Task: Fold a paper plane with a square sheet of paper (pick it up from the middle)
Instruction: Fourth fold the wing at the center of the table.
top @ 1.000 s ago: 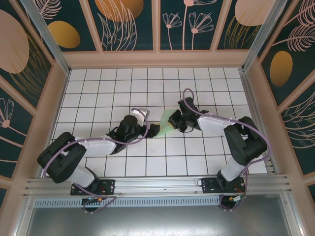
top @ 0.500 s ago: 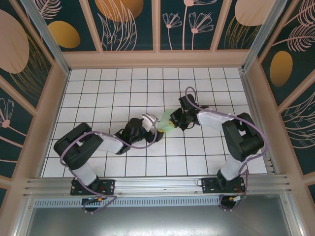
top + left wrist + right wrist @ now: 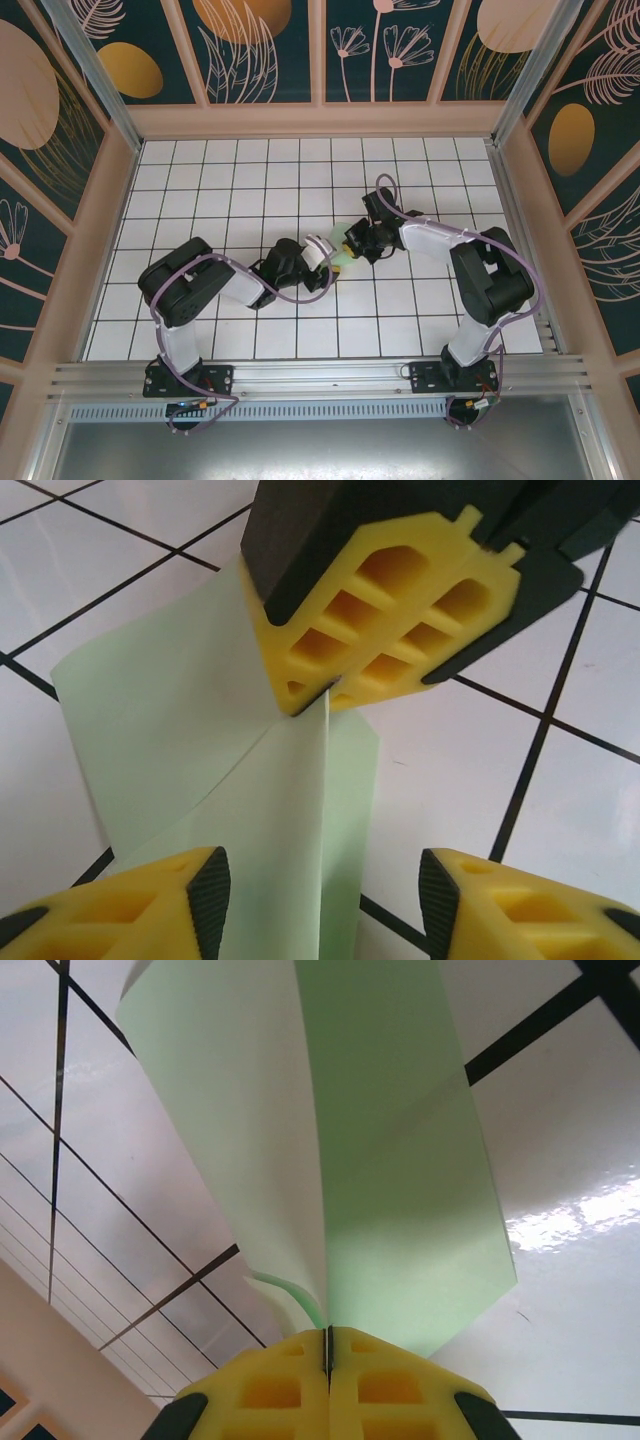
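The pale mint-green sheet of paper (image 3: 343,259) is folded along a centre crease, its two flaps spreading apart, and it is held just above the tiles mid-table. My right gripper (image 3: 328,1345) is shut on the crease end of the paper (image 3: 400,1160). In the left wrist view the same yellow right fingers (image 3: 390,610) pinch the crease of the paper (image 3: 180,730) from the far side. My left gripper (image 3: 325,900) is open, with the upright fold standing between its pads and touching neither. From above, the left gripper (image 3: 322,254) and the right gripper (image 3: 352,244) meet at the paper.
The white tiled table (image 3: 250,180) has raised wooden walls on the left, back and right. Both arms reach in to the centre, the left forearm (image 3: 240,285) low over the near tiles, the right forearm (image 3: 430,238) across the right half.
The left arm has swung right until its open jaws straddle the paper. The right gripper has kept its hold and shifted slightly, and more of the paper is now covered.
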Robot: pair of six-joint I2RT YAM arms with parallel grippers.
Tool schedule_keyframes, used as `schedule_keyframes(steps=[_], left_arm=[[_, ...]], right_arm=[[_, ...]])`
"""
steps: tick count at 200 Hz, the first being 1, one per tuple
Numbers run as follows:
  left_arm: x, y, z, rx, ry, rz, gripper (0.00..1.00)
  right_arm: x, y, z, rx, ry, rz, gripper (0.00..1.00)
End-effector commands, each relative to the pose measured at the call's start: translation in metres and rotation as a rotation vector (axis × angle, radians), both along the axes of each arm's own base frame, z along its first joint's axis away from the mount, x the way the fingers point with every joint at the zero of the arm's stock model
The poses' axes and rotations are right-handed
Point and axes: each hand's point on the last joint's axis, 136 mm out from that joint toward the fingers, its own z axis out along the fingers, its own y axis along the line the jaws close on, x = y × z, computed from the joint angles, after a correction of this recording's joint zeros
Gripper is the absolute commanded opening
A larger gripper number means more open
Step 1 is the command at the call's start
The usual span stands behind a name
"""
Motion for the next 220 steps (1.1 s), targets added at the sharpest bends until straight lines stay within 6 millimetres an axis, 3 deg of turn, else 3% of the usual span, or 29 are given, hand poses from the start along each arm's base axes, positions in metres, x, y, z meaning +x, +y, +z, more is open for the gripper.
schedule_keyframes(steps=[1, 53, 112, 160, 197, 220], left_arm=[[0.005, -0.009, 0.005, -0.007, -0.046, -0.021, 0.52], [0.012, -0.008, 0.001, 0.007, -0.051, 0.008, 0.36], [0.015, -0.007, -0.001, 0.004, -0.024, 0.033, 0.18], [0.008, -0.007, 0.001, -0.081, 0.111, 0.081, 0.14], [0.008, -0.004, 0.005, -0.176, 0.258, 0.174, 0.13], [0.008, -0.006, 0.006, -0.237, 0.357, 0.222, 0.13]], right_arm=[[-0.002, 0.0, -0.003, -0.003, 0.033, 0.018, 0.0], [-0.001, 0.004, -0.003, 0.016, 0.029, 0.037, 0.01], [0.005, 0.003, 0.009, 0.023, -0.028, 0.052, 0.23], [0.02, -0.018, 0.036, 0.011, -0.198, 0.066, 0.53], [0.021, -0.036, 0.055, -0.001, -0.402, 0.085, 0.57], [0.014, -0.036, 0.058, 0.019, -0.471, 0.127, 0.57]])
